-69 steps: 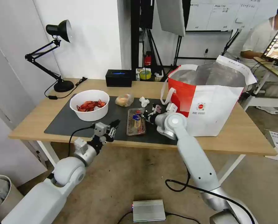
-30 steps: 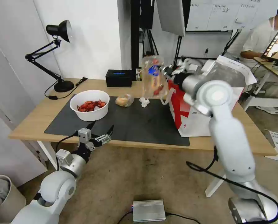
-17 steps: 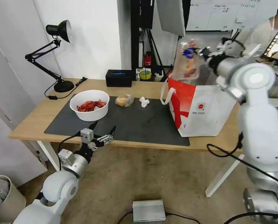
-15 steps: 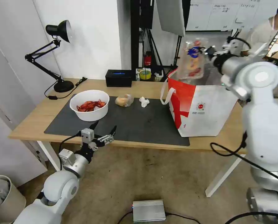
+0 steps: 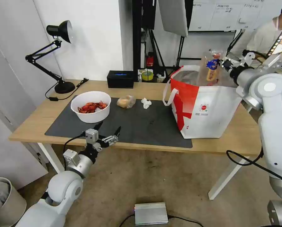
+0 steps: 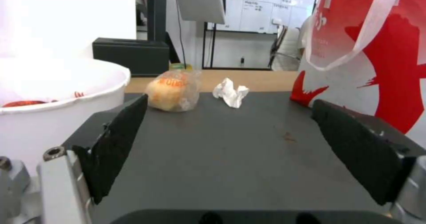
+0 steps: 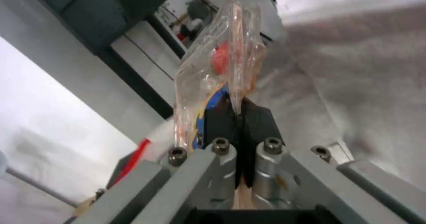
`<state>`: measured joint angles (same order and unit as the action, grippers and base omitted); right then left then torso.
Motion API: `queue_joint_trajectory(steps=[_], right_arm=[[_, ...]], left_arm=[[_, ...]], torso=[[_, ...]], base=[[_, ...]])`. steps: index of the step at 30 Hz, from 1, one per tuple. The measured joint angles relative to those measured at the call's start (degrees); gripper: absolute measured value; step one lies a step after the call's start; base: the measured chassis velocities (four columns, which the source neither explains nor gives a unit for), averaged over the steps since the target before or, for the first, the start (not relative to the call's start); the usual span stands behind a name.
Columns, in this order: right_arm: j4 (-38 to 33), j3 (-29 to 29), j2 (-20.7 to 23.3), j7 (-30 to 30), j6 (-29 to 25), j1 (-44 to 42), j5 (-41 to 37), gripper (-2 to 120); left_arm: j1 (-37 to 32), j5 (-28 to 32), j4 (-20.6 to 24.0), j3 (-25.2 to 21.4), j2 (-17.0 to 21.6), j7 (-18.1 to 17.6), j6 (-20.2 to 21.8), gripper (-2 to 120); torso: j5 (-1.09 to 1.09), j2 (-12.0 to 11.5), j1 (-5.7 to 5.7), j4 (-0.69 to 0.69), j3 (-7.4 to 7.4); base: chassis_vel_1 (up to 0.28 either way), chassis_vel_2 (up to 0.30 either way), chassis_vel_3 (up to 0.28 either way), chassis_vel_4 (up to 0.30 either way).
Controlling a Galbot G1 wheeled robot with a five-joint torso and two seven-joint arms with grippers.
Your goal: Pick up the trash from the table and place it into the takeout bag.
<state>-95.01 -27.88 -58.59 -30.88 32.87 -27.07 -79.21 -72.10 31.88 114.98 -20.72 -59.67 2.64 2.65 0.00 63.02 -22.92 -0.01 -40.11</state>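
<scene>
My right gripper [image 5: 223, 65] [image 7: 238, 112] is shut on the edge of the clear hinged plastic tray [image 5: 212, 68] [image 7: 217, 67], which hangs upright over the open mouth of the red-and-white takeout bag [image 5: 207, 105]. On the dark mat [image 5: 131, 123] lie the white bowl of red crayfish shells [image 5: 90, 106] [image 6: 53, 94], the small clear bag of tan food [image 5: 126, 101] [image 6: 171, 90] and the crumpled tissue [image 5: 146, 102] [image 6: 231, 92]. My left gripper [image 5: 108, 133] [image 6: 248, 147] hovers open at the table's [image 5: 235, 138] front edge, near the bowl.
A black tissue box [image 5: 120, 78] and a black desk lamp [image 5: 57, 56] stand at the back of the table. A white bin [image 5: 3, 198] sits on the floor at the left and a silver box [image 5: 151, 213] below. A person sits at the back right.
My right arm has carried the plastic tray up off the mat, across to the right and now lower over the bag's mouth. The left gripper drew back to the table edge.
</scene>
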Motion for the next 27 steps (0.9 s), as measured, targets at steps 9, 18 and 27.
queue_joint_trajectory(steps=[9,18,27], right_arm=[[-1.08,-0.18,-0.64,0.09,0.00,-2.00,0.26,0],[-3.02,-0.47,-0.64,-2.59,1.66,-2.89,-1.14,6],[-3.53,-1.09,-0.77,-3.96,2.36,-3.13,-2.85,39]], left_arm=[[-0.23,0.00,0.00,0.13,-0.46,-0.11,-0.02,100],[0.26,0.00,-0.23,0.37,-0.35,-0.17,-0.04,100],[0.44,0.01,-0.34,0.57,-0.19,-0.22,-0.04,100]], torso=[[-0.01,0.00,0.00,0.01,0.00],[-0.01,0.00,0.00,0.01,0.00],[0.00,0.00,0.00,0.01,0.00]], base=[[0.000,0.000,0.000,0.000],[0.000,0.000,0.000,0.000],[0.000,0.000,0.000,0.000]])
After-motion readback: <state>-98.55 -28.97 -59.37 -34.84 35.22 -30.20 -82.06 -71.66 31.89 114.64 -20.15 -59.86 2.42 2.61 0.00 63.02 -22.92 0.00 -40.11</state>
